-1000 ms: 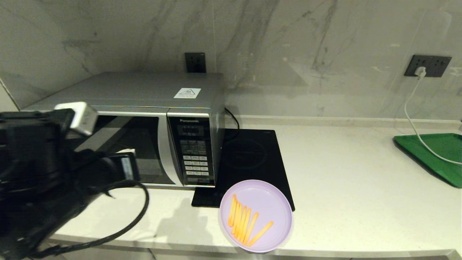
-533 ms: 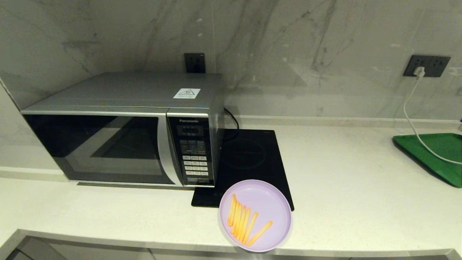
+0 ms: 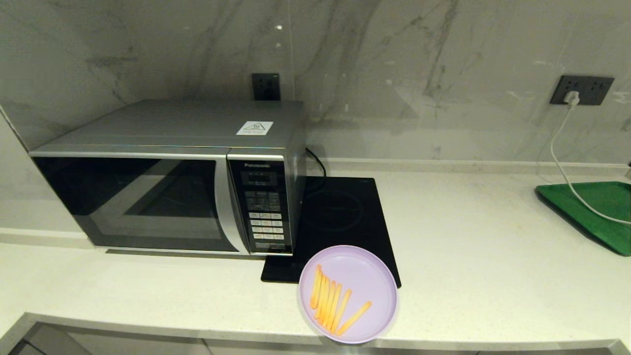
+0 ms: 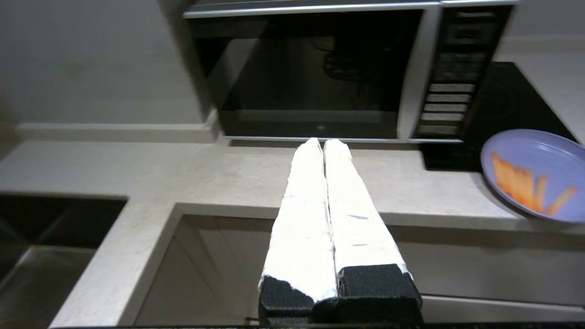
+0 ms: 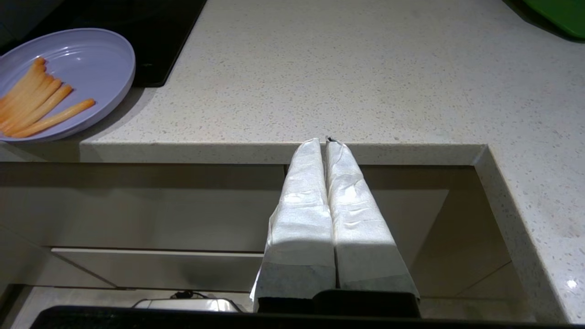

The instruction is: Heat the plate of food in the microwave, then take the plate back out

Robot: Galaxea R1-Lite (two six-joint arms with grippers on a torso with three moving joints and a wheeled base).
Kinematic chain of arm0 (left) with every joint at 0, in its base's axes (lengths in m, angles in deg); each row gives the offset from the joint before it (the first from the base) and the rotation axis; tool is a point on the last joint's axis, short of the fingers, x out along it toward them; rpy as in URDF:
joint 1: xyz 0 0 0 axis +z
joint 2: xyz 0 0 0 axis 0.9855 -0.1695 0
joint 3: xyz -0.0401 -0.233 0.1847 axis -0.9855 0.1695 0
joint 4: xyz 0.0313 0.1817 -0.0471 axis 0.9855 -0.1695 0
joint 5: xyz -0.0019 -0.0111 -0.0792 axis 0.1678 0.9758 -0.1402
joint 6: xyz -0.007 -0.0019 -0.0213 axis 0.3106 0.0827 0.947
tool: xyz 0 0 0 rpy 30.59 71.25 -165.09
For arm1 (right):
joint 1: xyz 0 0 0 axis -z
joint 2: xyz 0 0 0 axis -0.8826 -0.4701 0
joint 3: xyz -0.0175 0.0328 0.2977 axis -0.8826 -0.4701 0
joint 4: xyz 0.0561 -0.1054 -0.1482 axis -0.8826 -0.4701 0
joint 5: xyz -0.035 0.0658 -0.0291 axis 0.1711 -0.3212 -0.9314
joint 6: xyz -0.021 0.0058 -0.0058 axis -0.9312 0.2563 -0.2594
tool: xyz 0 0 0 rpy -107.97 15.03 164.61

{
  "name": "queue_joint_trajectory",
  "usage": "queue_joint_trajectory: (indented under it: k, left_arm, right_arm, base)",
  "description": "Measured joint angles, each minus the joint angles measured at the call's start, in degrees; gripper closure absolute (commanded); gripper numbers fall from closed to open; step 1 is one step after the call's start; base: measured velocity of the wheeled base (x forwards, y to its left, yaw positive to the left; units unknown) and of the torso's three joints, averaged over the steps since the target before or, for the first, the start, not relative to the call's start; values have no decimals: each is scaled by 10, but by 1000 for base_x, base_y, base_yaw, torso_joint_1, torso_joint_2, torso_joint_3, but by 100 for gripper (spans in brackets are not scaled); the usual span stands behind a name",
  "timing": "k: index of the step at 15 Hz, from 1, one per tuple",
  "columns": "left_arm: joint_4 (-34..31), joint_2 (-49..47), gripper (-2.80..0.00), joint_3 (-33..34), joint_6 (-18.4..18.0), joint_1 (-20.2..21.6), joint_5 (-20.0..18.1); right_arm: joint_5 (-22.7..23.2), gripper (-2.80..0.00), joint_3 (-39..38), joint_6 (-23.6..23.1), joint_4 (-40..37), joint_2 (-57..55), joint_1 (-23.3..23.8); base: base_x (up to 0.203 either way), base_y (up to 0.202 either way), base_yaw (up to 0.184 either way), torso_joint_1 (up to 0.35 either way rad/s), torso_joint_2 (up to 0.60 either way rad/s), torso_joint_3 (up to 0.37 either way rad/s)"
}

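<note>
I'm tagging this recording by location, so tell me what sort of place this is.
Most likely a home kitchen. A microwave stands shut on a pale stone counter against a marble wall, a flat black cooktop sits beside it, and a plate of fries rests partly on the cooktop's front corner.

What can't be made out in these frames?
- Inside of the microwave: head view, hidden behind its dark glass door.
- Keypad labels: head view, too small.
- Green tray: head view, cut off by the edge.
- Plate of fries: left wrist view, blurred, cut off by the edge.
</note>
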Motion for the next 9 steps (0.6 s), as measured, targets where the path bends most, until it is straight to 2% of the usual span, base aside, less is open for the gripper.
queue_joint_trajectory:
  k: [2, 5, 7, 9]
  left_arm:
    - [1, 33, 0, 33, -6, 14, -27]
    - [10, 103, 0, 120, -22, 24, -95]
    - [60, 131, 0, 210, -19, 26, -120]
    - [166, 146, 0, 341, -17, 27, -126]
  right_arm:
    - [0, 0, 0, 0, 0, 0, 0]
    - [0, 0, 0, 0, 0, 0, 0]
    - [0, 0, 0, 0, 0, 0, 0]
    - [0, 0, 0, 0, 0, 0, 0]
  base:
    - [0, 0, 0, 0, 0, 0]
    - [0, 0, 0, 0, 0, 0]
    - [0, 0, 0, 0, 0, 0]
    - [0, 0, 0, 0, 0, 0]
